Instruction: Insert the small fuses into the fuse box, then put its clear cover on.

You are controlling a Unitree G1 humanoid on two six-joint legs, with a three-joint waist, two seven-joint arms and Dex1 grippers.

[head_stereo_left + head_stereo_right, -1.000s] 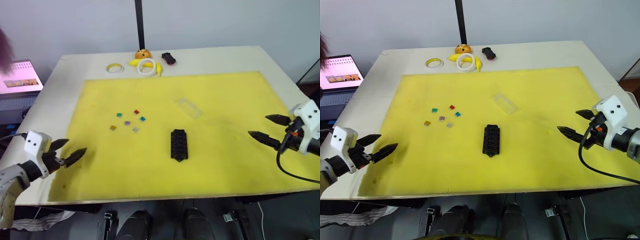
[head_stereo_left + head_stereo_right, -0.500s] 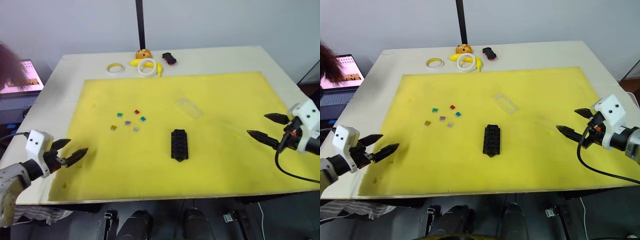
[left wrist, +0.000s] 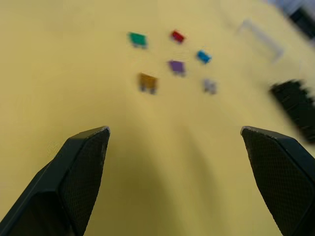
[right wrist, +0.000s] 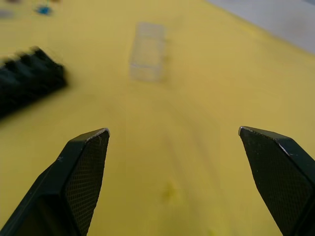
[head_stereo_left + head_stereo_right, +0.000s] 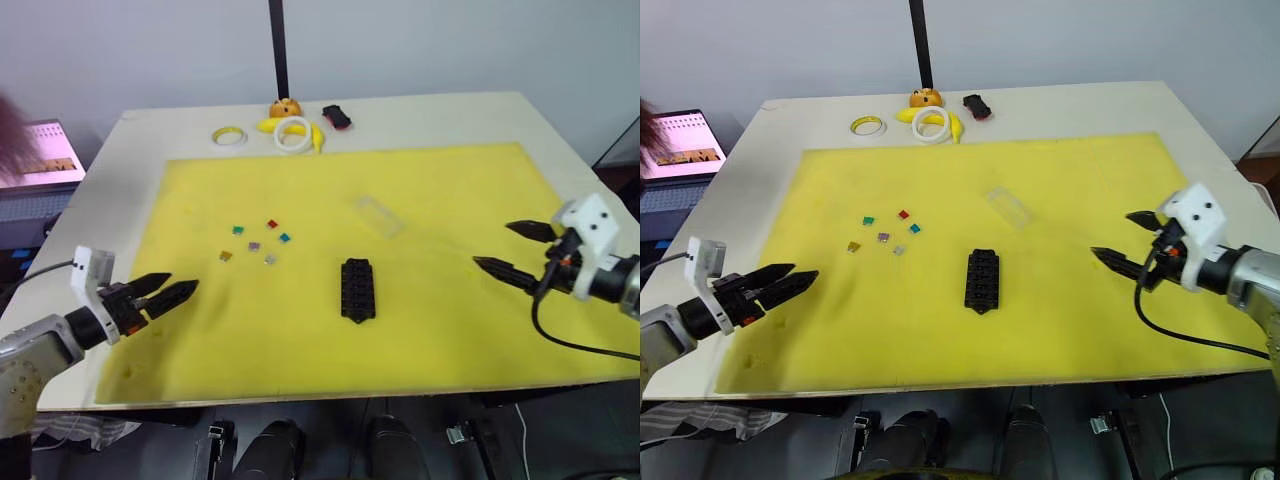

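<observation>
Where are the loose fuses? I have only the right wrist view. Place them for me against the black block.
Observer: Six small fuses lie in a cluster on the yellow mat, to the robot's left of the fuse box and apart from it.
Operator: Give me the left gripper.
Observer: The left gripper is open and empty, over the mat's near left part. It points toward the cluster and is short of it.
Operator: Report what sits off the mat.
Observer: Tape rings and a black-and-red gadget sit near the far edge of the table.
</observation>
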